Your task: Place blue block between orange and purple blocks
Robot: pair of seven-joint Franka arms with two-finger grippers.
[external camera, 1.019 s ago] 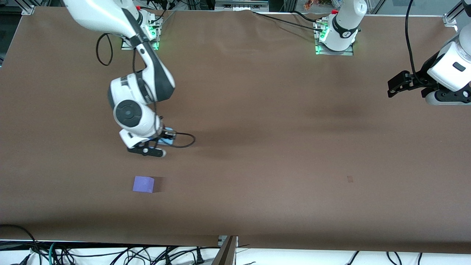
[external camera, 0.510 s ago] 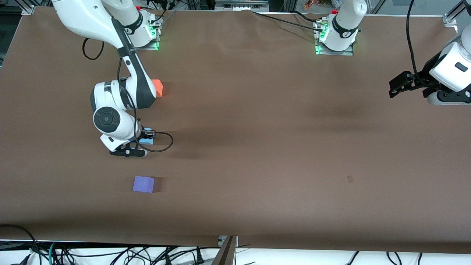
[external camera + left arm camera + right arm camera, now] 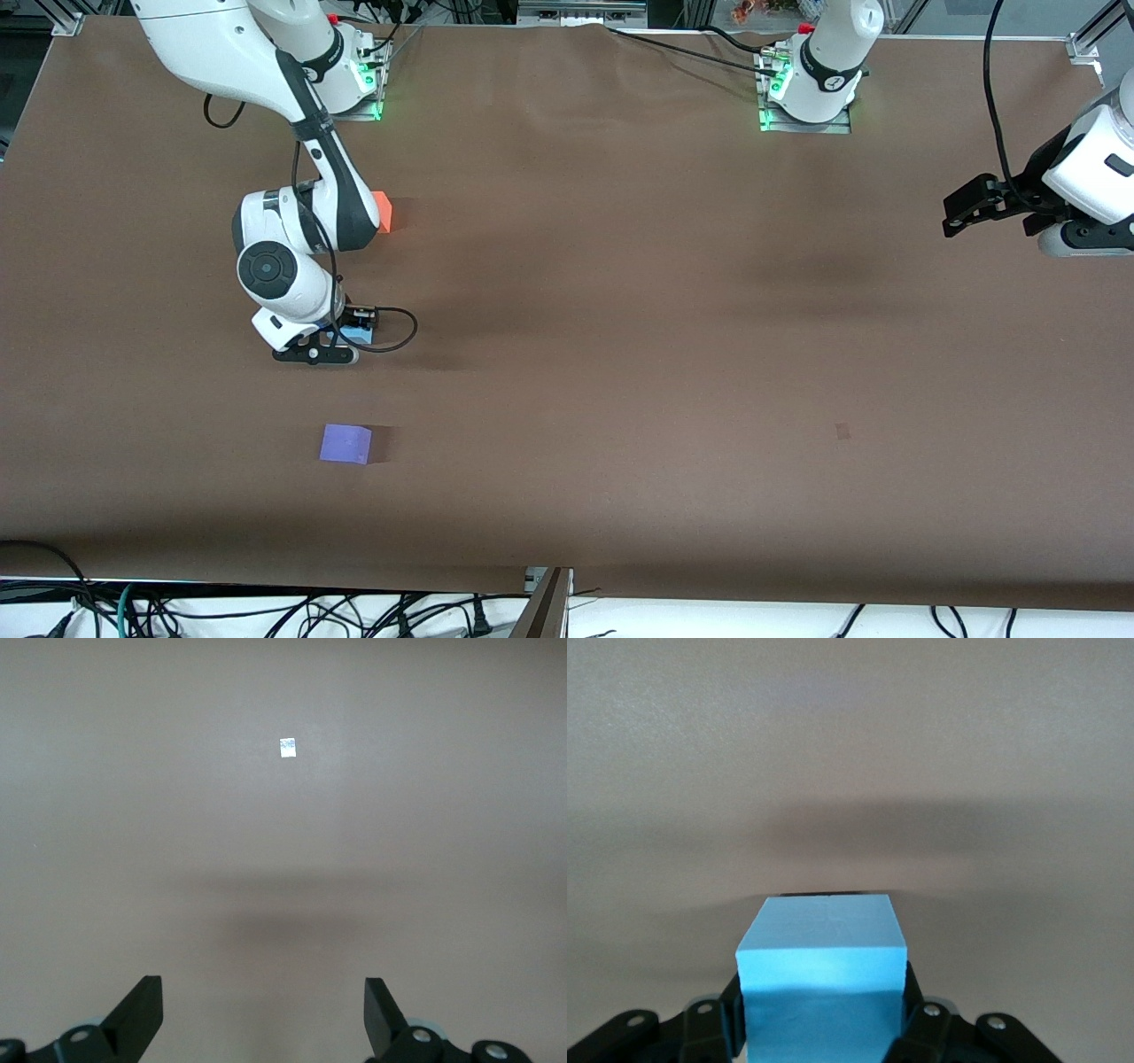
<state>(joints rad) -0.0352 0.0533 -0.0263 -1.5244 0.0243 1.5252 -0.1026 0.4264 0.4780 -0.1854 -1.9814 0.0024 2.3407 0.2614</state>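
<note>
So the right gripper [image 3: 330, 341] has its fingers [image 3: 926, 1028] snug against both sides of the blue block [image 3: 822, 979], low over the table [image 3: 620, 310] between the orange block [image 3: 382, 211] and the purple block [image 3: 345, 444]. Left gripper [image 3: 957, 213] waits spread wide with nothing in it, hanging over its own end of the table.

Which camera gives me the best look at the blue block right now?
The right wrist view: the blue block fills its foreground between the right gripper's fingers. The front view shows only a sliver under that arm. The left wrist view shows none.
</note>
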